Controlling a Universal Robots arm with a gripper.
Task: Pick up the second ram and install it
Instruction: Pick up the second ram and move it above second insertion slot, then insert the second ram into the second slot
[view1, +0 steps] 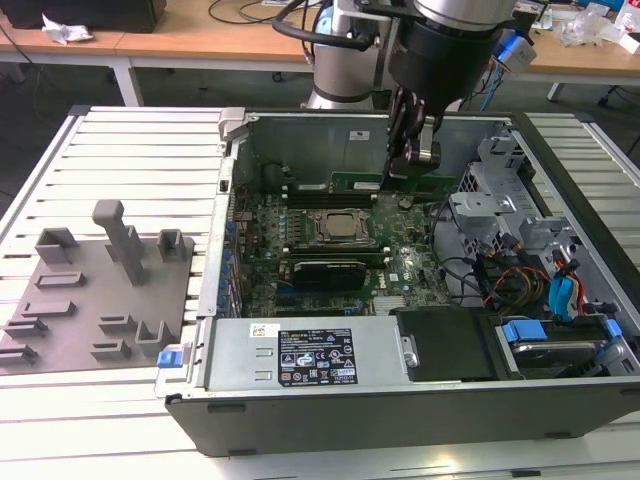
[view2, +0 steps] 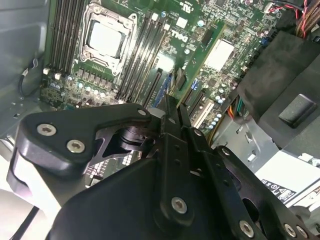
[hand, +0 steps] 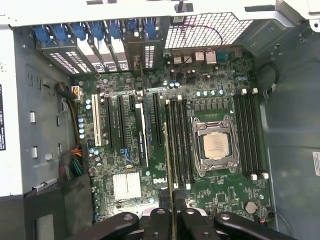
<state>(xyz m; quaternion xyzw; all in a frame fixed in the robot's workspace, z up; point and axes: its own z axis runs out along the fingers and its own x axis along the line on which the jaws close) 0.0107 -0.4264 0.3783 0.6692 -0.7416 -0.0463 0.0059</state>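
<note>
My gripper (view1: 414, 165) reaches down into the open computer case and is shut on the second ram (view1: 375, 183), a narrow green stick. In the exterior view the stick hangs level in the air and only seems to be by the far memory slots behind the silver processor (view1: 336, 228). In the first wrist view the second ram (hand: 168, 160) shows edge-on. It runs out from between the fingertips (hand: 159, 216) along the slot next to the processor (hand: 216, 145). It hangs well above the slot. In the second wrist view the gripper (view2: 167, 107) hangs over the motherboard.
The case's walls (view1: 240, 130) close in the motherboard. A power supply (view1: 310, 352) lies at the front, with drive cages and coloured cables (view1: 530, 285) on the exterior view's right. A gray fixture (view1: 100, 290) with upright blocks lies on the slatted table on the exterior view's left.
</note>
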